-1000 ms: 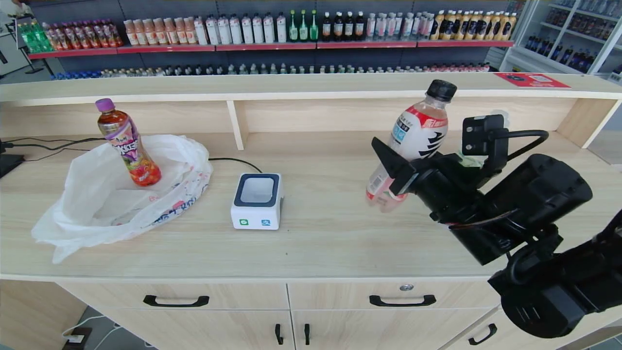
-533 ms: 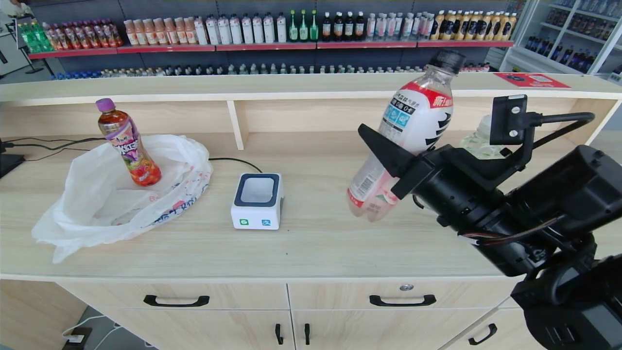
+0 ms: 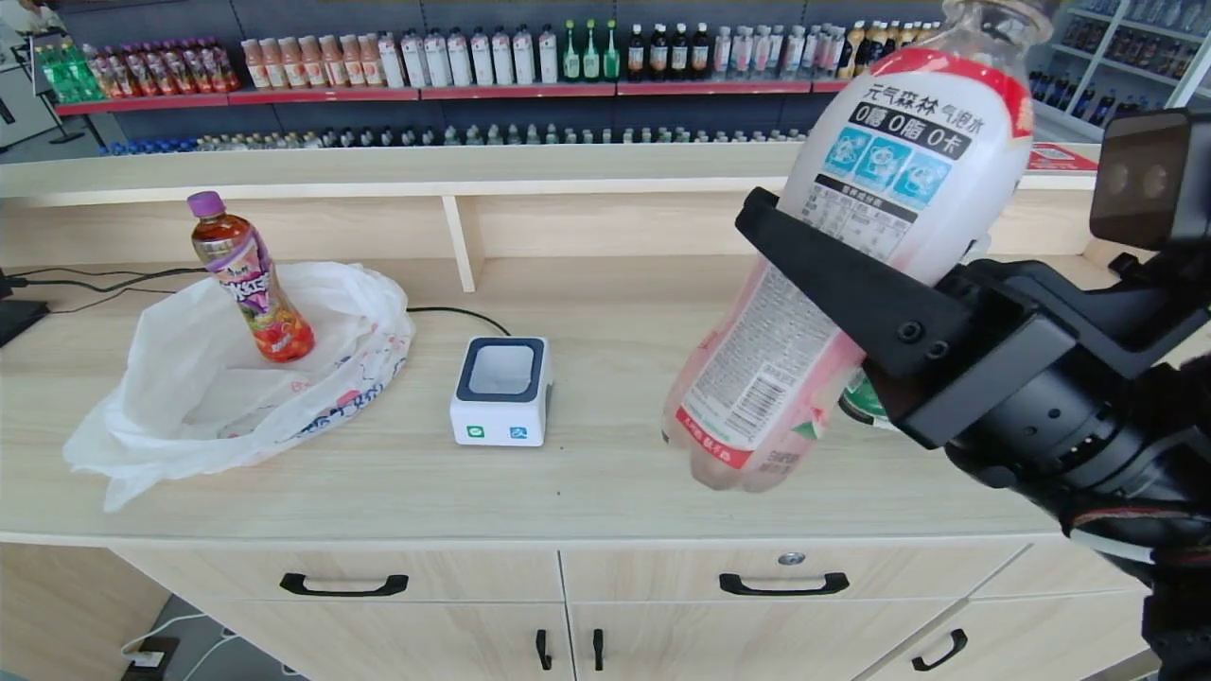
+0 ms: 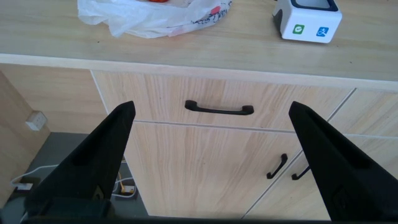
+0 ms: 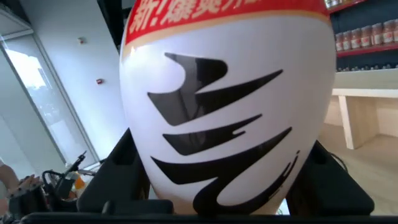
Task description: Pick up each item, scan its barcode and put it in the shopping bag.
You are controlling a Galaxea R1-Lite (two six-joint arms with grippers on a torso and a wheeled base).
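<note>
right hand [image 3: 866,236] clenched on white-labelled pink bottle [image 3: 889,170], barcode showing; left hand [image 4: 208,111] released.

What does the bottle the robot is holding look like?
The bottle is clear plastic with pale pink drink inside and a white label with a red band, black stripes and a barcode. It is tilted, its base lowest, held in the air above the wooden counter, right of the scanner. The right gripper is shut around its middle.
</note>
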